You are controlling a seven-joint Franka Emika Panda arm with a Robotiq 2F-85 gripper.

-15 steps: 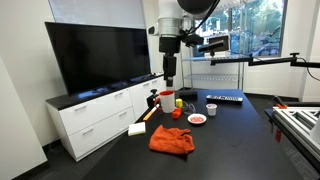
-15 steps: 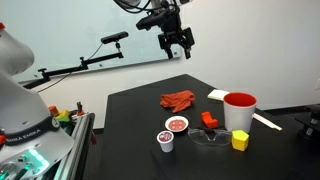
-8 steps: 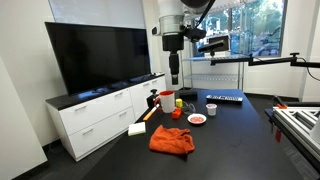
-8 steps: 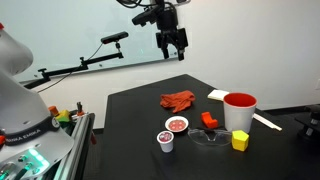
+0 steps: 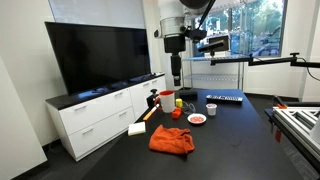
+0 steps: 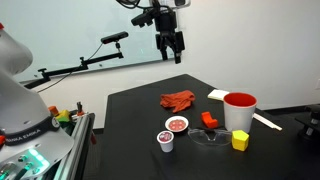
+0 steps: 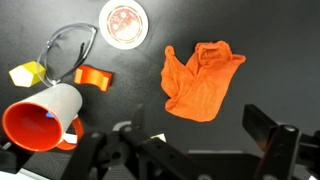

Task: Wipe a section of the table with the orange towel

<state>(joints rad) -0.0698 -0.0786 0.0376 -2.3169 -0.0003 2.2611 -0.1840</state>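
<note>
The orange towel (image 5: 171, 139) lies crumpled on the black table (image 5: 235, 145); it also shows in the other exterior view (image 6: 179, 99) and in the wrist view (image 7: 200, 79). My gripper (image 5: 176, 82) hangs high above the table, well above the towel, also seen in an exterior view (image 6: 172, 56). In the wrist view its fingers (image 7: 195, 140) are spread wide apart with nothing between them, and the towel lies below and ahead of them.
On the table near the towel stand a red cup (image 6: 239, 110), a yellow block (image 6: 240, 140), an orange block (image 6: 208, 119), a round dish (image 6: 178, 124), a small white cup (image 6: 166, 141) and a pair of clear safety glasses (image 7: 68, 45). A TV (image 5: 98, 57) stands on a white cabinet.
My gripper has moved sideways above the table, toward the towel, and turned a little. The towel and other objects have not moved.
</note>
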